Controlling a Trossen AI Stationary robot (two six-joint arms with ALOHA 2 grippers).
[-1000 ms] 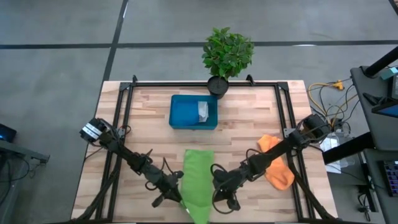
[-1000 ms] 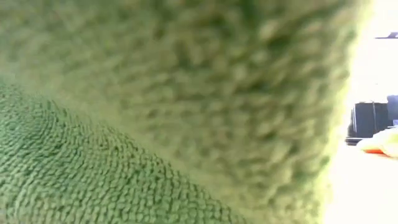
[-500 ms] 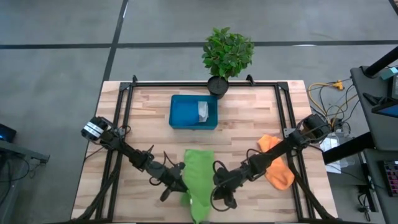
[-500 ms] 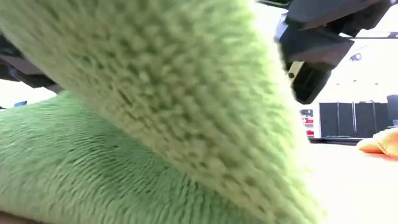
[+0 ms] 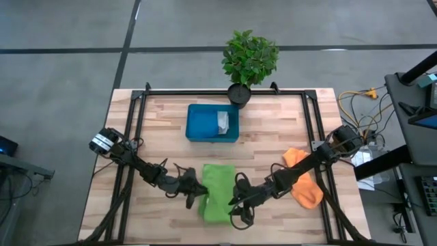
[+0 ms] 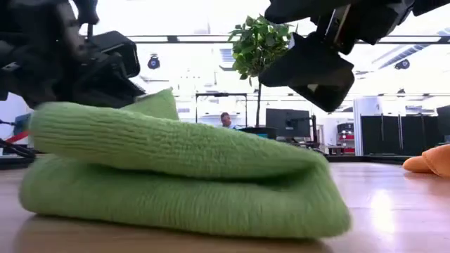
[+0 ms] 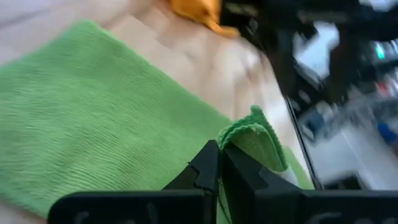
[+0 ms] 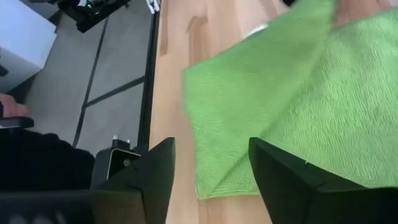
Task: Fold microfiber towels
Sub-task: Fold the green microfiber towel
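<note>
A lime green towel [image 5: 217, 193] lies folded in two near the table's front edge; in the low view its upper layer [image 6: 176, 144] rests on the lower one. My left gripper [image 5: 197, 195] is at the towel's left edge, shut on a raised corner. My right gripper [image 5: 236, 207] stands open just off the towel's right edge, a little above the table, with nothing between its fingers [image 8: 155, 171]. An orange towel [image 5: 302, 179] lies bunched at the right. A grey-white towel [image 5: 222, 121] lies in the blue tray. My left gripper pinches a corner of the green towel's upper layer [image 7: 249, 132] between its two shut fingers. It comes from the table's left, nearly level. The corner [image 6: 158, 105] stands up above the fold, while the rest of the towel lies on the table.
The blue tray [image 5: 198, 126] sits at the table's far middle. Behind it, on the far edge, stands a potted plant [image 5: 249, 58]. A black frame [image 5: 136, 116] runs along the table's sides. Bare wood shows to the left of the tray and between the green and orange towels.
The green towel's near half has been folded over onto its far half, so the towel is now shorter. My left gripper has carried its corner toward the far edge and the right, rolling as it went. My right gripper has opened and let go of the towel.
</note>
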